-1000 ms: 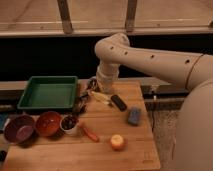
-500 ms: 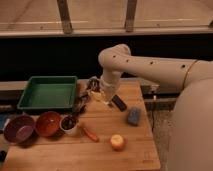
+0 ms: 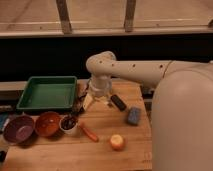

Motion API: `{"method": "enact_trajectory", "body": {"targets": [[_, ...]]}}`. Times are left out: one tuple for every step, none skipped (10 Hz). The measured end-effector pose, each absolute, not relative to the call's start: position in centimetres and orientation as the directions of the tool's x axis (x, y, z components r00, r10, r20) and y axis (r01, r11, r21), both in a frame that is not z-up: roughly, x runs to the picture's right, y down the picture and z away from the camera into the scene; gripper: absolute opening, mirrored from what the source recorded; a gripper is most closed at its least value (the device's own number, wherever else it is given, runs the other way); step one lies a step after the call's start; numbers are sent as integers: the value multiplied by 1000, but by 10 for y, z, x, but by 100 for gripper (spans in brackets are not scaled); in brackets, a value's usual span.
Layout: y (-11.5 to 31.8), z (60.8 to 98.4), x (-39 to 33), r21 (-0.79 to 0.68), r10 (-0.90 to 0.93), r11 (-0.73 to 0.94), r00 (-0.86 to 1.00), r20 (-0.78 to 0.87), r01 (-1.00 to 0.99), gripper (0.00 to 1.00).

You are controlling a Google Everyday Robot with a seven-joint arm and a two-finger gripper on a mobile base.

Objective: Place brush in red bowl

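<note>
The pale wooden table (image 3: 60, 155) fills the lower part of the view, and the robot's white body (image 3: 184, 125) blocks its right side. Nearest the front edge sits a small round yellow fruit (image 3: 117, 142), with bare wood to its left and in front of the bowls. Just behind it lies an orange carrot-like stick (image 3: 90, 132). Along the left side, in a row, stand a purple bowl (image 3: 19, 128) close to the table's left edge, the red bowl (image 3: 47, 123) touching or just beside it, and a white cup (image 3: 69, 125) with something dark in it. The red bowl holds no brush.

Farther back, a blue sponge (image 3: 133, 116) and a short black block (image 3: 118, 102) lie near the right. The gripper (image 3: 98, 102) hangs over the middle of the table on the white arm (image 3: 135, 70), its fingers spread apart with nothing between them. The brush (image 3: 79, 106) lies on the wood just left of the gripper, between the cup and the green tray (image 3: 30, 102), well apart from the red bowl. The tray takes the far left corner.

Beyond the table's far edge comes a dark band, then a pale ledge with two upright posts (image 3: 64, 17)
</note>
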State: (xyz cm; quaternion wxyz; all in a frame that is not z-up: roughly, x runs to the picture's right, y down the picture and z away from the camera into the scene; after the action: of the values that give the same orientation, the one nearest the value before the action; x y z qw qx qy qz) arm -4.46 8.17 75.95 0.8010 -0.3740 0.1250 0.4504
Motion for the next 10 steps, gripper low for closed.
{"method": "enact_trajectory", "body": {"targets": [[81,759,-49,-491,631,314,565,-531,-812,80],[80,759,-41,-480,639,307,552,-536,-822,80],[80,761,-32,-469,645,297,537,-544,-831,80],[83,763,-28,-471,643,298,539,-544,-830,80],[86,764,-29,-479,639,303,549,-539,-824,80],[88,767,-37,-497,630,318,572,-526,-807,80],[89,770,-50,-517,619,334,597,-510,-788,80],[88,775,-66,-536,609,348,620,-494,-769,80],[86,782,-88,-556,598,364,645,-476,-747,80],[83,789,-108,-573,584,381,669,-460,-726,80]]}}
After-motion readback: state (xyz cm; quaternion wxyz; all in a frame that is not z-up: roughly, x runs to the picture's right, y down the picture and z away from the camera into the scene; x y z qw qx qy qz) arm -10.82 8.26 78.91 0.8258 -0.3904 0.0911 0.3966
